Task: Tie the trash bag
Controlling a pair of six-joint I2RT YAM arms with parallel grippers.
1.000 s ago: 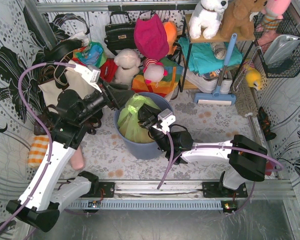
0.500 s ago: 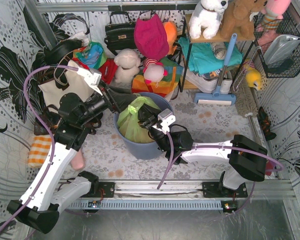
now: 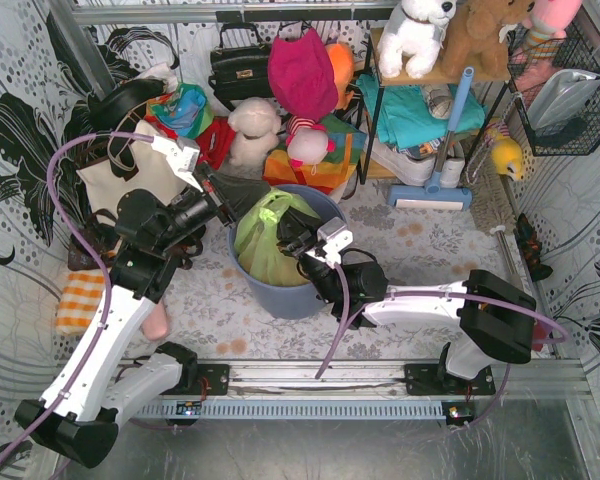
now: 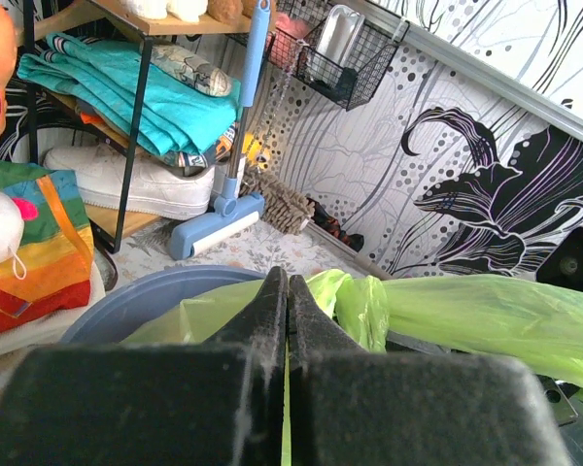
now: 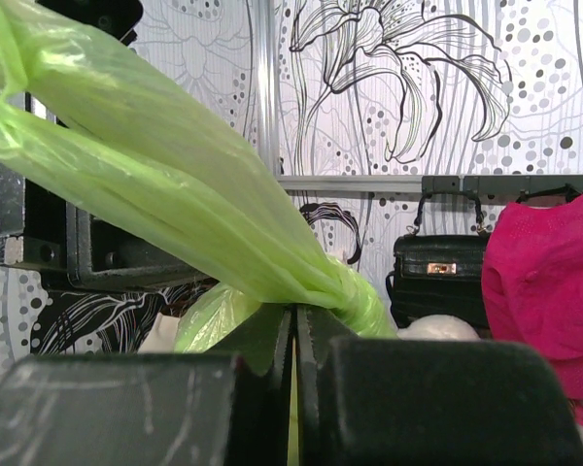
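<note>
The lime-green trash bag (image 3: pixel 263 238) sits in a blue-grey round bin (image 3: pixel 300 295) at mid-floor. My left gripper (image 3: pixel 242 196) reaches in from the left at the bag's top and is shut, with a thin strip of green film pinched between its fingers (image 4: pixel 272 320). In the left wrist view the trash bag (image 4: pixel 466 313) bunches just past the left gripper (image 4: pixel 288 282), above the bin rim (image 4: pixel 141 303). My right gripper (image 3: pixel 292 238) comes from the right and is shut on a twisted part of the trash bag (image 5: pixel 175 184). That part pulls taut up and leftward from the right gripper (image 5: pixel 293 313).
A cream tote bag (image 3: pixel 115 178) stands behind the left arm. Stuffed toys, a black handbag (image 3: pixel 238 66) and a pink cloth (image 3: pixel 302 72) crowd the back wall. A shelf with teal cloth (image 3: pixel 410 108) and a blue sweeper (image 3: pixel 435 185) stand at the back right. An orange checked cloth (image 3: pixel 77 300) lies left.
The left gripper has reached a little further onto the bag's top and closed from open onto the green film. The right gripper has kept its hold and barely moved.
</note>
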